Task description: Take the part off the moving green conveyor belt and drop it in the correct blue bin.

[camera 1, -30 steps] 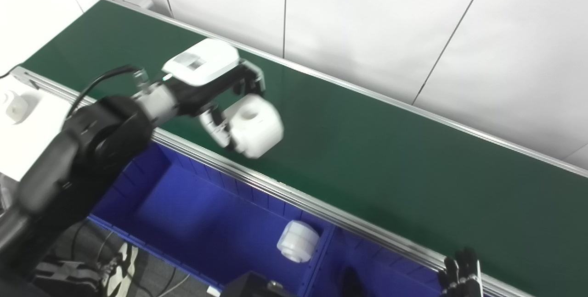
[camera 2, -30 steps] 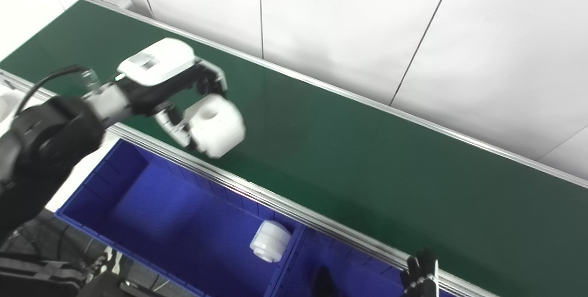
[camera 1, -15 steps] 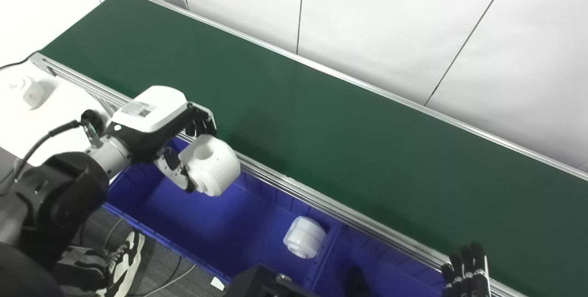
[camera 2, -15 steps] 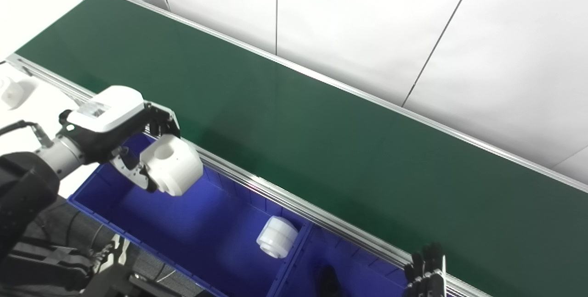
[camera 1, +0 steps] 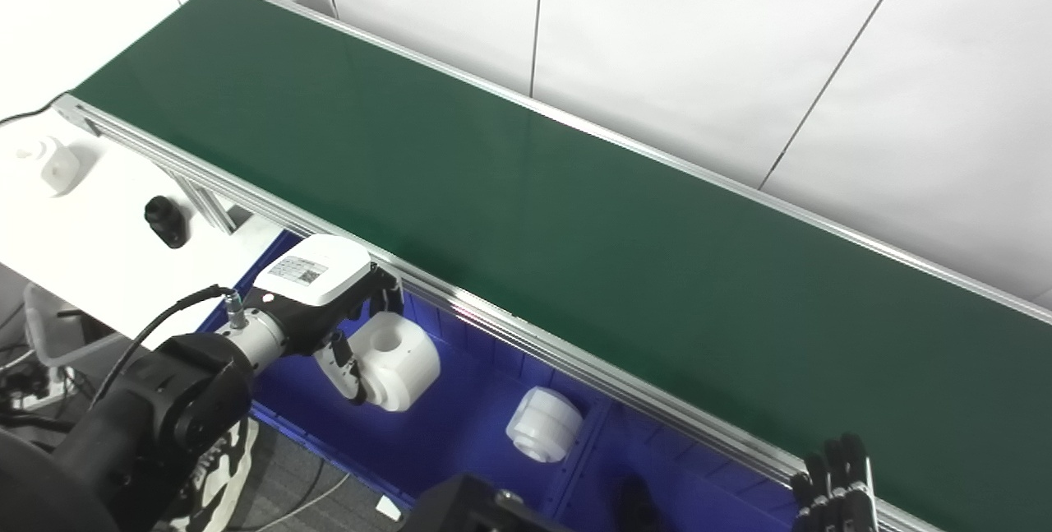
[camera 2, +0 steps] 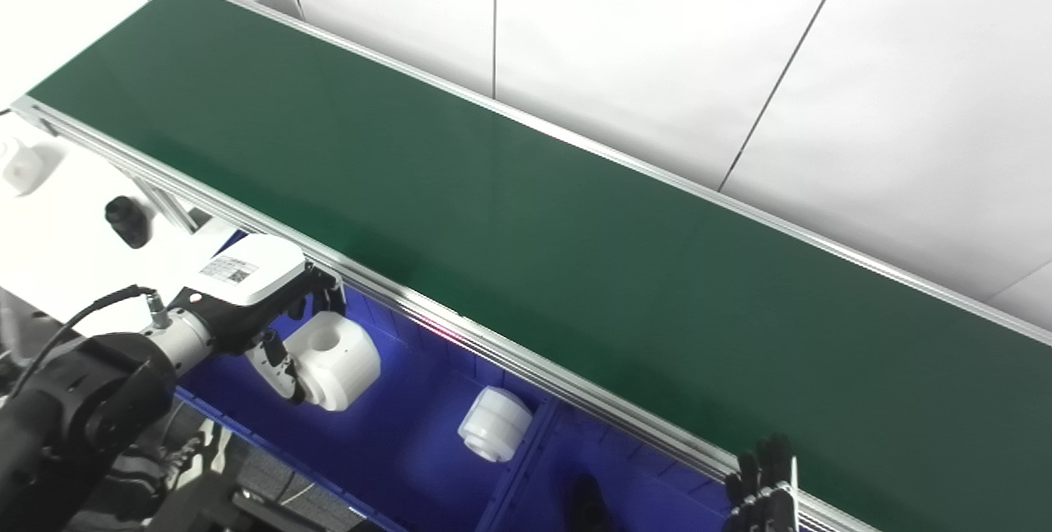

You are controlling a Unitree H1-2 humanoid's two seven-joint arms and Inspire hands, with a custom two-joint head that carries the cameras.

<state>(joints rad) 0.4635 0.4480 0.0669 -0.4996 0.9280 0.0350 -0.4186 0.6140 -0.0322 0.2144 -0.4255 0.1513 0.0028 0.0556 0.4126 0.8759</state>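
My left hand (camera 1: pixel 329 310) is shut on a white blocky part with a round hole (camera 1: pixel 399 359) and holds it low inside the left blue bin (camera 1: pixel 460 433), below the belt's near rail. A second white ribbed part (camera 1: pixel 542 423) lies in the same bin to the right. The green conveyor belt (camera 1: pixel 526 187) carries nothing in view. Only the dark fingertips of my right hand (camera 1: pixel 834 483) show at the bottom right edge, by the belt's near rail.
A divider separates the left bin from another blue bin (camera 1: pixel 699 483) to the right, which holds a dark item (camera 1: pixel 637 503). A white table (camera 1: pixel 90 219) at left carries a small white part (camera 1: pixel 57 166) and a black knob (camera 1: pixel 166 219). A white wall runs behind the belt.
My left hand has carried the white part off the belt, over the near rail and down into the left blue bin. The camera shifted early on. The right hand has stayed put.
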